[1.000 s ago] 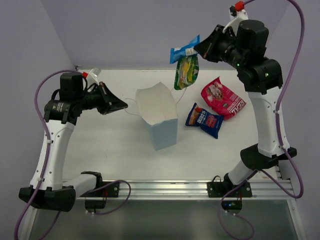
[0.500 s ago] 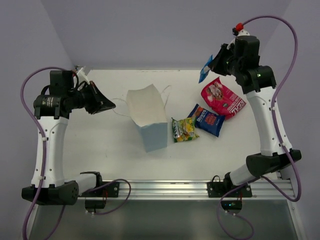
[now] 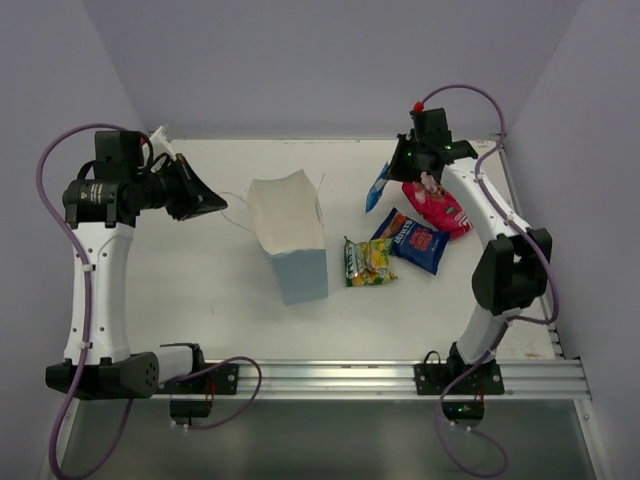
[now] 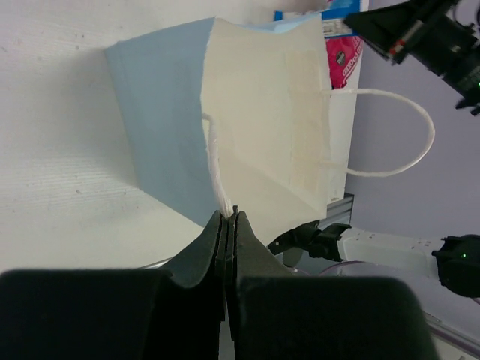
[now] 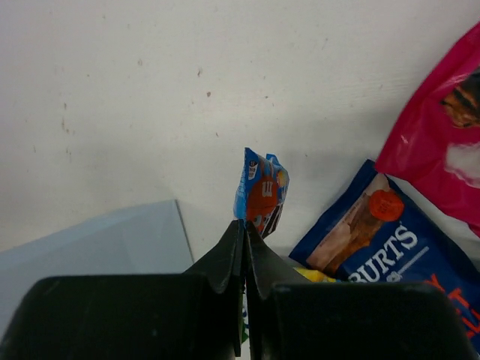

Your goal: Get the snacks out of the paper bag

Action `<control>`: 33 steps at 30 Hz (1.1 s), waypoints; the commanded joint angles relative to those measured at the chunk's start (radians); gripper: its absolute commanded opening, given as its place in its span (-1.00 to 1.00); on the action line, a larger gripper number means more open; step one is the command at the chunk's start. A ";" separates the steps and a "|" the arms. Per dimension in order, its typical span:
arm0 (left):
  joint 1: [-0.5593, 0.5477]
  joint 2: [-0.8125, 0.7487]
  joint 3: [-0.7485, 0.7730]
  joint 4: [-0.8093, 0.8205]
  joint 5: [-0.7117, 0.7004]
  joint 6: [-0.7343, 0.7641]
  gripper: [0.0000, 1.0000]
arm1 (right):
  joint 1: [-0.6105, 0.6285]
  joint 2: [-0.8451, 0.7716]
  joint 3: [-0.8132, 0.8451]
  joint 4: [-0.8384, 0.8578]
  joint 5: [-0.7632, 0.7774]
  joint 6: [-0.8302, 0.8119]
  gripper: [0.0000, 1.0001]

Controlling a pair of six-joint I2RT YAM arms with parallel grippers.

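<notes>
on the table, as the overhead camera is showing it, the paper bag is standing open-mouthed near the middle, with the left gripper reaching in at its left side; three snacks are lying out to its right: the yellow-green packet just beside the bag, the dark blue packet right against that one, and the red-pink pouch farther back; the right gripper is dangling the slim blue-white bar beside the pouch, so by my reading a fourth snack is out but not yet laid down; in the left wrist camera the jaws are pressing shut on a white string handle, steadying the bag, while the second handle is looping free; in the right wrist camera the jaws are pinching one end of the bar, with the dark blue packet and the pouch lying off to the right and a corner of the bag showing at lower left; the bag's bottom is hiding behind its own walls in every view, so i cannot tell whether anything more is inside; the bar's height off the table is also reading unclear.
</notes>
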 commanded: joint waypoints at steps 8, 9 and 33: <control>0.022 -0.018 0.055 -0.022 0.018 0.037 -1.00 | -0.001 0.330 0.242 -0.020 -0.133 0.071 -0.80; 0.020 -0.022 0.049 -0.010 0.026 0.028 -1.00 | -0.001 0.344 0.251 -0.044 -0.113 0.068 -0.70; 0.020 -0.090 -0.060 0.128 0.095 0.028 -0.86 | 0.272 -0.021 0.553 -0.416 -0.041 -0.025 0.61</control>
